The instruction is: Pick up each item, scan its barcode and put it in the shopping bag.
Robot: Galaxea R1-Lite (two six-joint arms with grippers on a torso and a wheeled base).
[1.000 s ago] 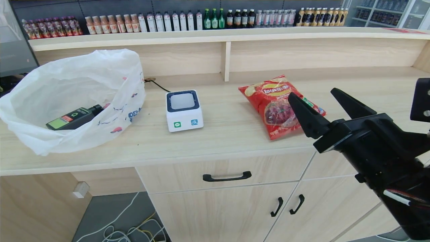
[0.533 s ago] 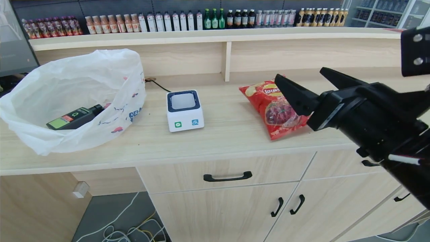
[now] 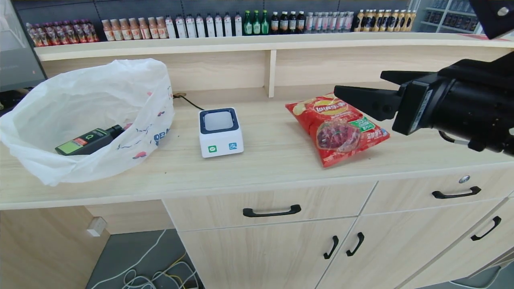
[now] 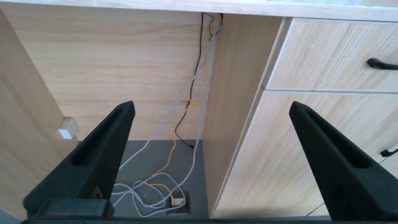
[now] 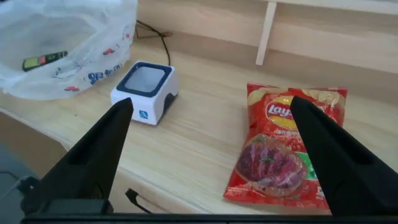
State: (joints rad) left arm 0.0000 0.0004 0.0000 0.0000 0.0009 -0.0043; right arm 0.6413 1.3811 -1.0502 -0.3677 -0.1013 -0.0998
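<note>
A red bag of chips (image 3: 336, 127) lies flat on the wooden counter (image 3: 265, 160), right of the white barcode scanner (image 3: 220, 131). The white plastic shopping bag (image 3: 86, 116) stands open at the counter's left end with a dark green bottle (image 3: 89, 141) lying inside. My right gripper (image 3: 359, 86) hovers open above the counter, over the right part of the chips but not touching them; in the right wrist view the chips (image 5: 283, 152) and the scanner (image 5: 144, 92) lie between its spread fingers (image 5: 93, 158). My left gripper (image 4: 211, 115) hangs open below the counter top, facing the cabinet.
A raised back shelf (image 3: 257, 42) carries a long row of bottles (image 3: 257, 22). Below the counter are drawers and doors with black handles (image 3: 271, 211). Cables (image 4: 171, 168) trail on the floor in the open bay on the left. A cord (image 3: 192, 102) runs behind the scanner.
My right gripper has risen from in front of the counter edge to above the counter and levelled out, uncovering the chips. Nothing on the counter has moved.
</note>
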